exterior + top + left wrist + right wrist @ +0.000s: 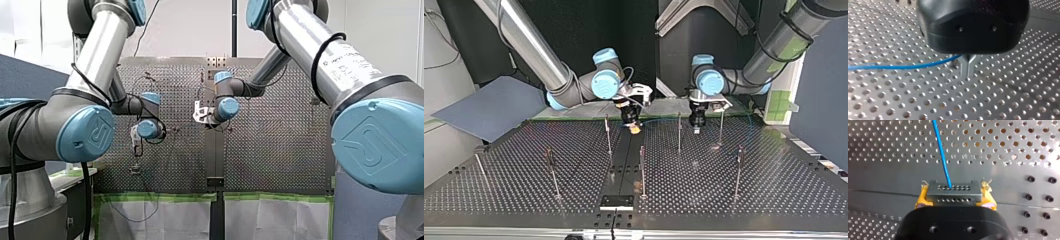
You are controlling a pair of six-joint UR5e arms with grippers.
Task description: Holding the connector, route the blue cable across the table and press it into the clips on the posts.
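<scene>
Two grippers are busy: my right gripper (955,187) clamps the connector (953,196) between its yellow pads (921,198). My left gripper (968,68), fingers almost together, pinches the blue cable (898,67) just above the table (923,102).

In the left wrist view the blue cable (898,66) is lost behind the black housing of the left pincer (968,68), and its other end is cut off by the picture's edge. In the right wrist view the yellow pads (921,200) of the right pincer (955,196) are largely covered by the connector (954,192) held between them. In the top view the clips on the posts (679,131) are too small to be made out.
</scene>
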